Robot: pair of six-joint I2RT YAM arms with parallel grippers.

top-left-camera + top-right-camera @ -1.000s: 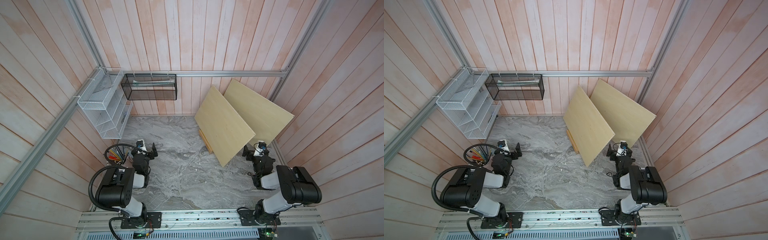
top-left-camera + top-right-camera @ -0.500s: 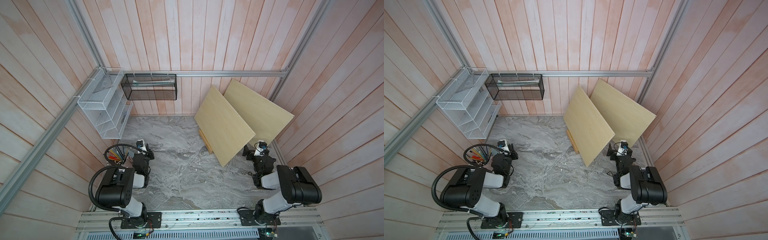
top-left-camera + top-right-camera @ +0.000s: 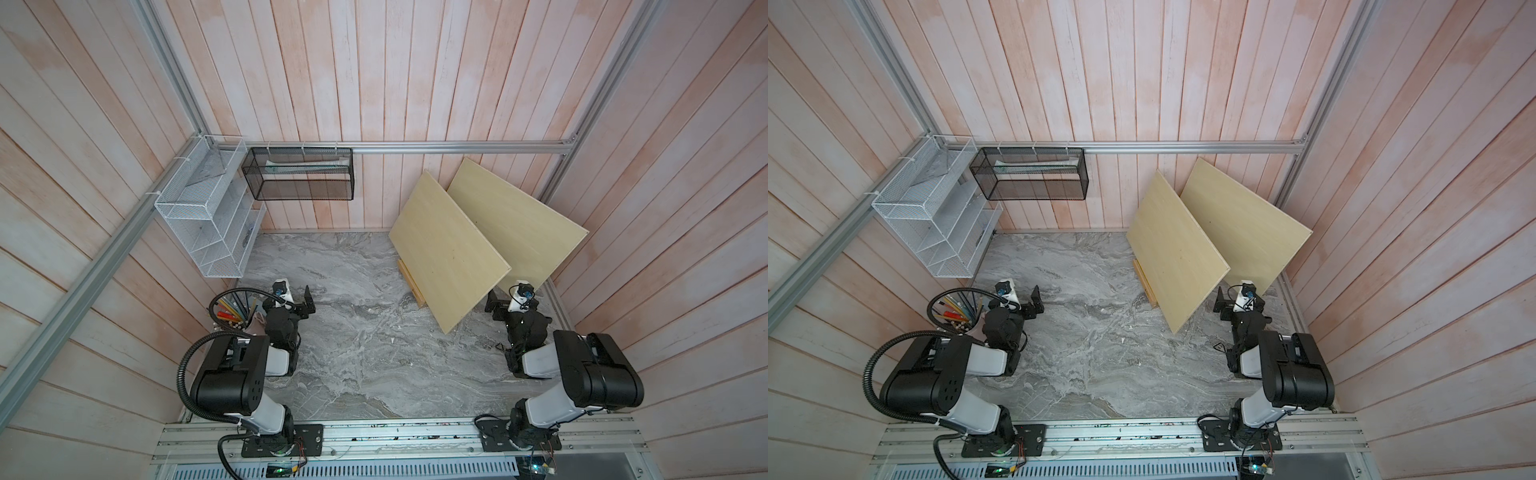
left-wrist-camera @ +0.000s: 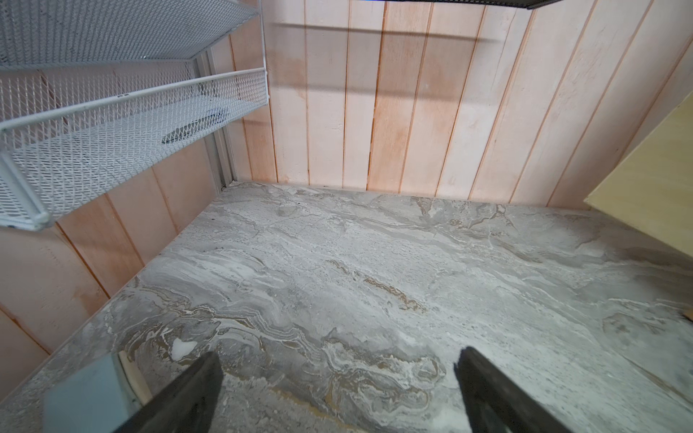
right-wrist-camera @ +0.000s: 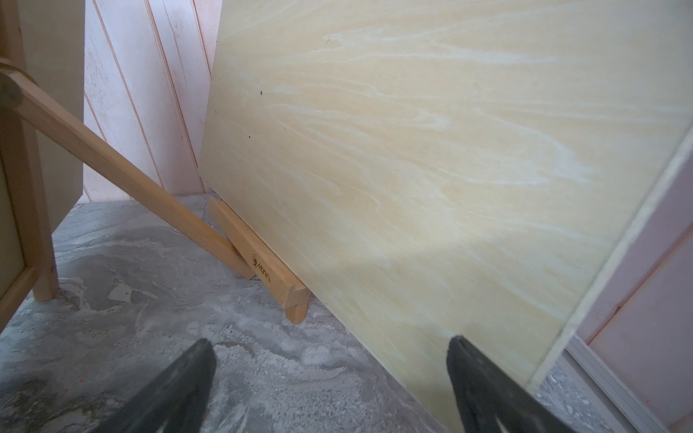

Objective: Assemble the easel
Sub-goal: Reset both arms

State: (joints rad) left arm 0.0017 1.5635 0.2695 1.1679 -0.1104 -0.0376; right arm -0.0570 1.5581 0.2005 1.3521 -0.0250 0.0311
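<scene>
The easel shows in both top views only as a honey-brown strip (image 3: 410, 282) (image 3: 1144, 282) at the foot of the front plywood board (image 3: 449, 257); the board hides its other parts. In the right wrist view its upright leg (image 5: 30, 210) stands at one side. A slanted prop leg (image 5: 131, 180) runs down to a floor bar with a dark mark (image 5: 262, 262). My right gripper (image 5: 330, 360) (image 3: 505, 301) is open over the floor beside the boards, holding nothing. My left gripper (image 4: 337, 375) (image 3: 297, 301) is open and empty over bare marble, far from the easel.
A second plywood board (image 3: 519, 232) leans on the right wall, with its foot on the marked bar. A white wire rack (image 3: 208, 216) hangs on the left wall and a black mesh basket (image 3: 299, 178) on the back wall. A cup of pencils (image 3: 232, 309) stands by the left arm.
The left gripper's jaws closed half a second ago and now stand wide apart again. The right arm, the boards and the easel have not moved.
</scene>
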